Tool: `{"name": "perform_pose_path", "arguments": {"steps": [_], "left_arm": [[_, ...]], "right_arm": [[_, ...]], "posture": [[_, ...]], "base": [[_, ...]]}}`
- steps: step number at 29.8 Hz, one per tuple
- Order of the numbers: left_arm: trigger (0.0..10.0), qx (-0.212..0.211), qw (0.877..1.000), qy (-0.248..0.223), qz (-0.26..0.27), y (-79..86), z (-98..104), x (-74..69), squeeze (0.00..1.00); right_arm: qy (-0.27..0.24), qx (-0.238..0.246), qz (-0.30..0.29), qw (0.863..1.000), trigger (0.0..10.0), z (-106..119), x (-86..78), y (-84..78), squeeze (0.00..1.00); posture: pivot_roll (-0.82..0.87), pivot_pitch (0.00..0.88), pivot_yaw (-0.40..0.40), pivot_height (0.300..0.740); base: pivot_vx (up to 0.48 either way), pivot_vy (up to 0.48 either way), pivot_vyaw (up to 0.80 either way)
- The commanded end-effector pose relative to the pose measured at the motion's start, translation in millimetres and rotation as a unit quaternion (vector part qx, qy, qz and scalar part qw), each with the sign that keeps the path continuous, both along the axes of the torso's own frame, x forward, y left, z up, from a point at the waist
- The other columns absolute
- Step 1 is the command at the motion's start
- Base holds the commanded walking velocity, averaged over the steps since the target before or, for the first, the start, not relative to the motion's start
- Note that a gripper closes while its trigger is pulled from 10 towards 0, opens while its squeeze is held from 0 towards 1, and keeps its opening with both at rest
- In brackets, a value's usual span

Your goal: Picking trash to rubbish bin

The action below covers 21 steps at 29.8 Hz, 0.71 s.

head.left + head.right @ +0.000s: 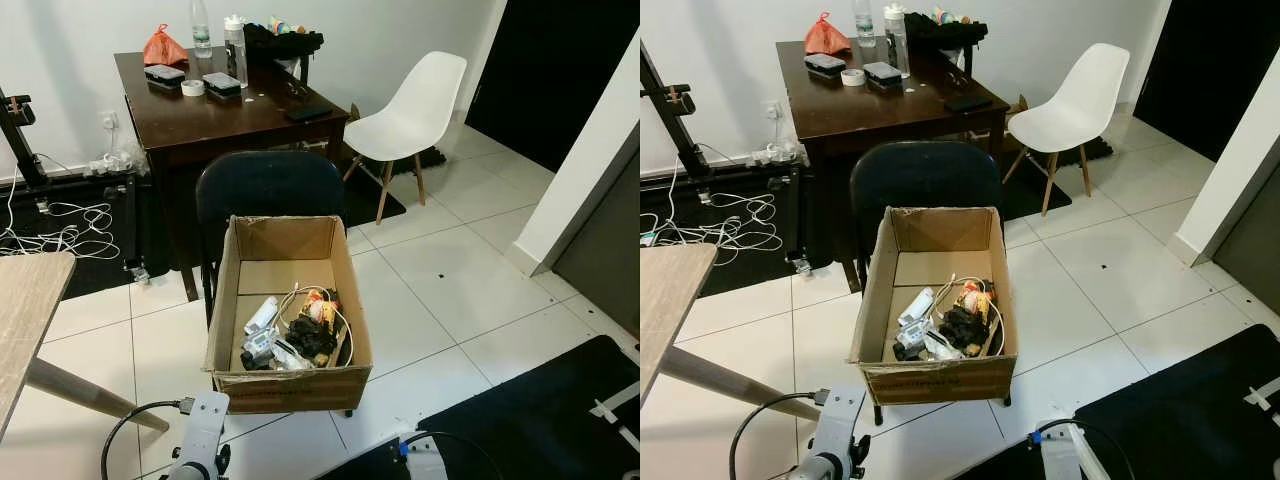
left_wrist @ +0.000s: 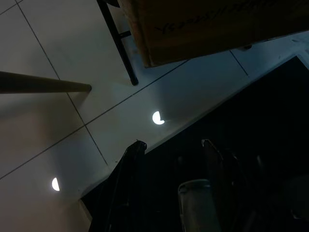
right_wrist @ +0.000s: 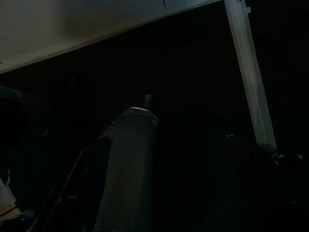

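While both arms hung low and idle, the left gripper (image 2: 169, 145) showed its fingers spread and empty; the right's state couldn't be told. Trash (image 1: 295, 335) lay in the cardboard box (image 1: 288, 385) on the chair (image 1: 265, 185) at 12 o'clock. Risk: loose cable snagging mid-lift.

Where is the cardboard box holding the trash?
The cardboard box sits centre in the eye views, on the black chair before the dark wooden desk.

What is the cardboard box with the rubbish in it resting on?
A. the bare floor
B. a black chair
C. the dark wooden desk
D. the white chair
B: the cardboard box sits on the seat of the black chair, whose backrest rises behind it.
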<state>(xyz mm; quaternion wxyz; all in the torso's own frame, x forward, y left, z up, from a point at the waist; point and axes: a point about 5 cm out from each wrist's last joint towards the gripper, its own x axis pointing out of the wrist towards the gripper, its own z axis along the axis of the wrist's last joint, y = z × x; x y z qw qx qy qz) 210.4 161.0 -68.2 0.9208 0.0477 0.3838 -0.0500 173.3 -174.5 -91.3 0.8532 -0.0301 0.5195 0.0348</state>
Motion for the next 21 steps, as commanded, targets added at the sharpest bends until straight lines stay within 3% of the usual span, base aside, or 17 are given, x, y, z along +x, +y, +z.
{"name": "perform_pose_path", "arguments": {"steps": [1,21], "left_arm": [[10.0,0.0,1.0,0.009,-0.004,-2.0,-3.4,-5.4,0.0],[10.0,-0.005,1.0,0.01,-0.004,-6.3,-4.4,-7.4,0.0]], "right_arm": [[0.005,0.0,0.003,1.0,10.0,-1.2,-2.1,2.4,0.0],[0.009,-0.001,0.01,1.0,10.0,-2.9,-5.2,7.3,0.0]], "posture": [[0.1,0.011,-0.015,0.74],[0.11,0.024,-0.028,0.74]], "base": [[0.0,0.0,0.0],[0.0,0.0,0.0]]}}
